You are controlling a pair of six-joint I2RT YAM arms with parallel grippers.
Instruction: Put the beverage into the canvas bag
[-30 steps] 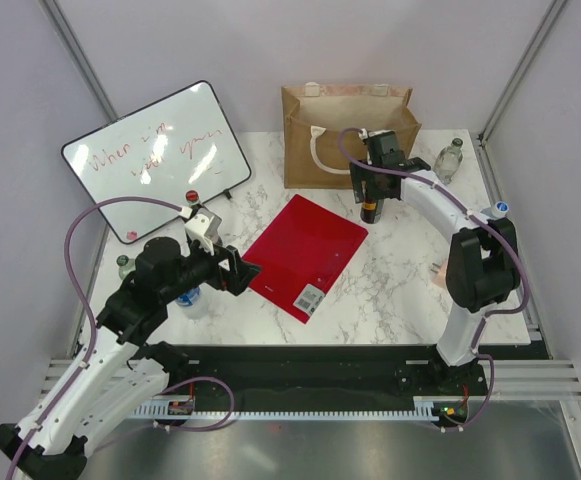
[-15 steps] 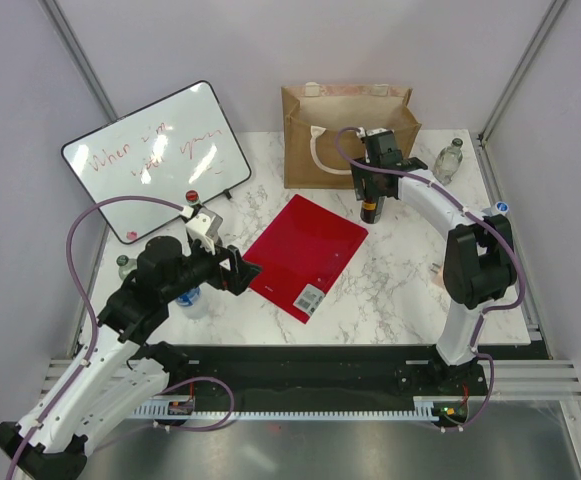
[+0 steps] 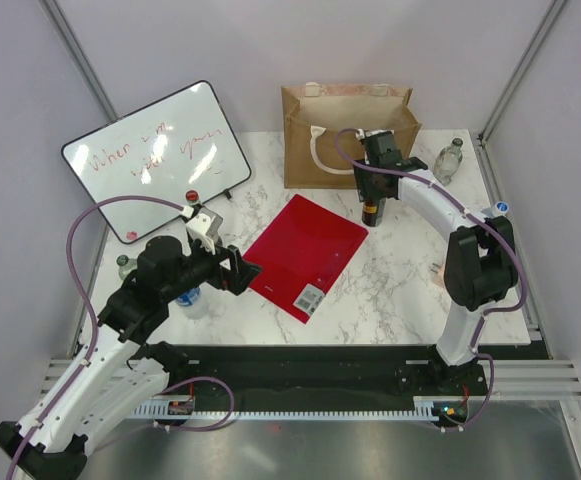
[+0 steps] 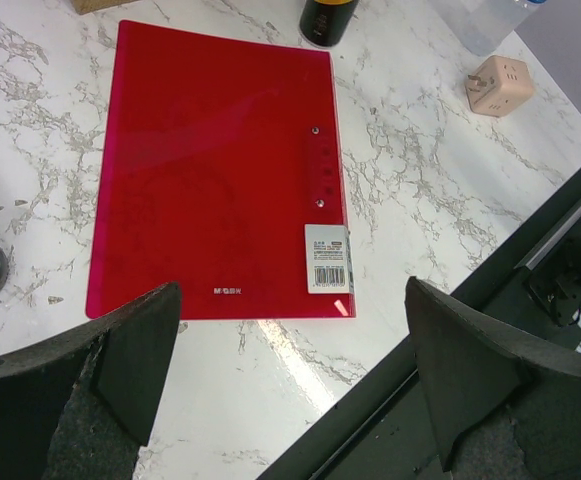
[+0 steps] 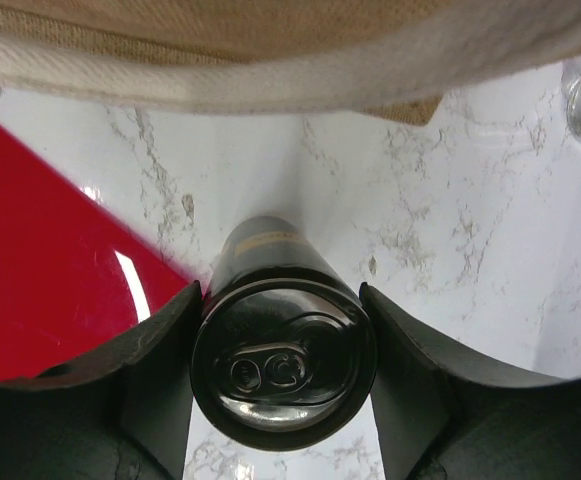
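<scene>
The beverage is a black can [image 3: 371,211] standing upright on the marble table at the red folder's far right corner, just in front of the canvas bag [image 3: 300,110]. My right gripper [image 3: 372,192] comes down over the can [image 5: 283,365], and both fingers press its sides near the top. The bag's pale handle crosses the top of the right wrist view. My left gripper [image 4: 292,290] hangs open by the folder's left edge, holding nothing. Far off in that view the can's base [image 4: 327,20] shows.
A red folder [image 3: 305,255] lies mid-table. A whiteboard [image 3: 155,155] leans at the back left. A glass bottle [image 3: 450,160] stands right of the bag, a plastic bottle [image 3: 188,297] by the left arm, and a small pink cube [image 4: 500,85] at the right.
The right gripper's fingers have closed in from wide apart onto the can's sides. The left arm has not moved.
</scene>
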